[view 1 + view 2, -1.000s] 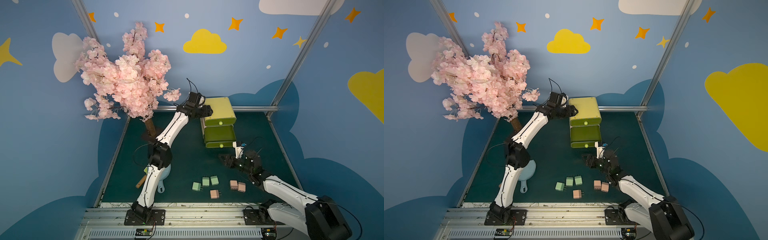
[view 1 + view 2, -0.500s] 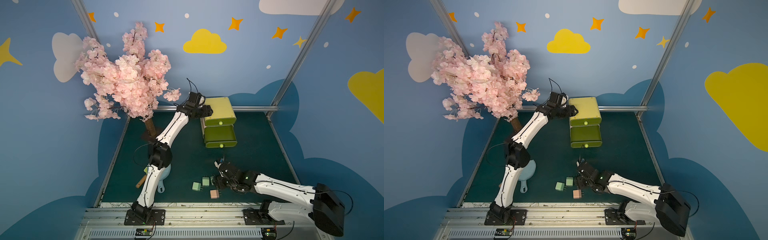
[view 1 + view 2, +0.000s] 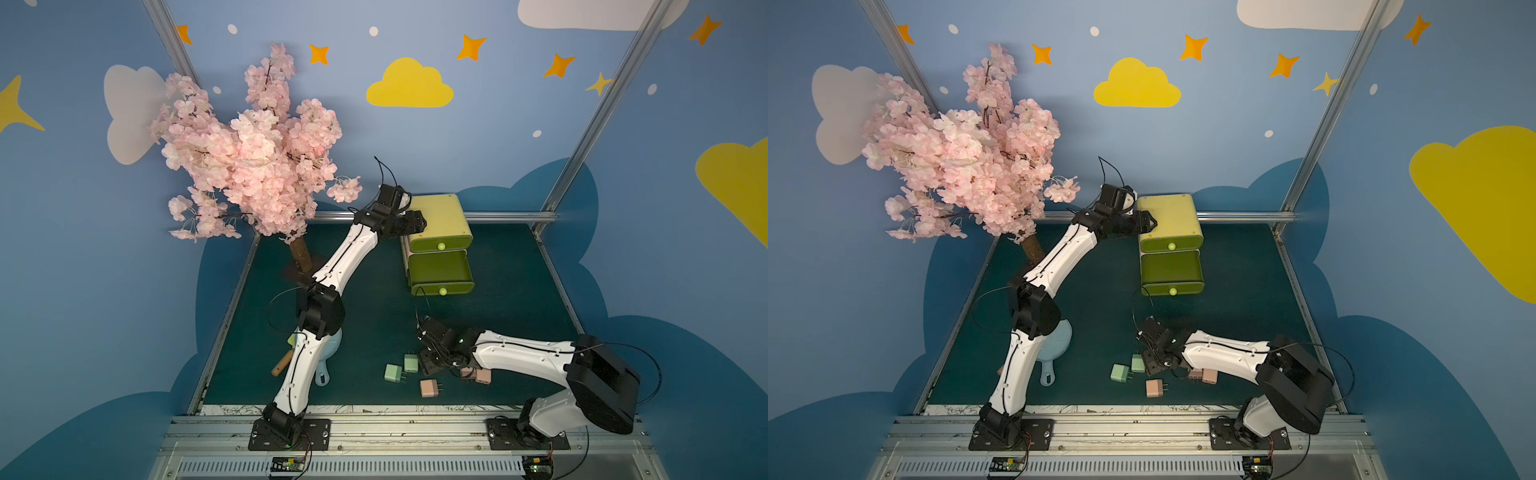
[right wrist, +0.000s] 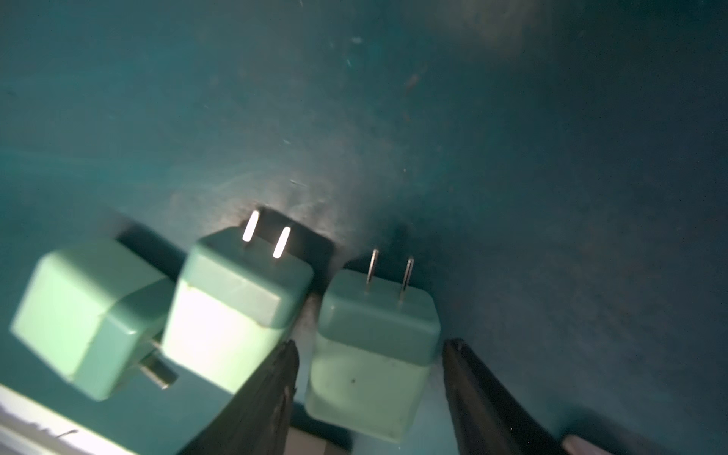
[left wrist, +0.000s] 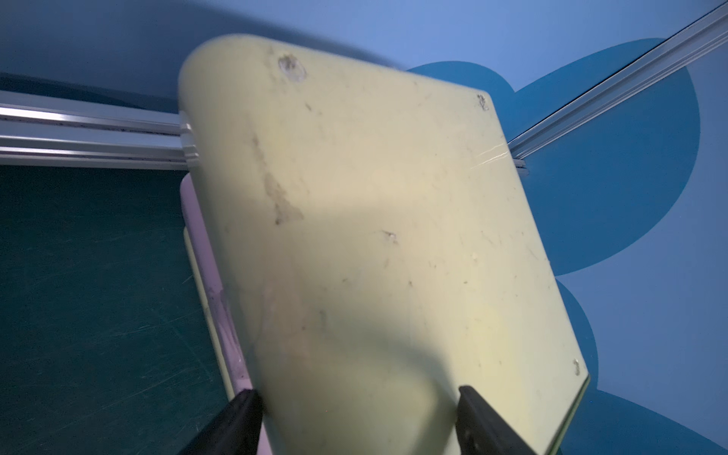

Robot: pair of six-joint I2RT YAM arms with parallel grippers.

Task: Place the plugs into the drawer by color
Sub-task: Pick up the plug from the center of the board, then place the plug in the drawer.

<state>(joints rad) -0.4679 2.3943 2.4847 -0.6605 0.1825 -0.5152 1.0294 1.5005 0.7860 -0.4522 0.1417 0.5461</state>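
A green plug (image 4: 374, 315) lies on the mat (image 3: 374, 291) between the fingers of the right gripper (image 4: 370, 346). Its jaws stand apart on either side of the plug, with slim gaps showing. Two more green plugs (image 4: 232, 303) sit just beside it. Three pink plugs (image 3: 429, 388) lie near, two of them partly under the arm. Well behind them, the chest (image 3: 436, 212) has the drawer (image 3: 440, 270) under its top one pulled out. The left gripper (image 3: 415, 219) is at the chest's top left edge with its jaws wide; whether it touches cannot be told. A pink tree (image 3: 257, 158) stands at the back left.
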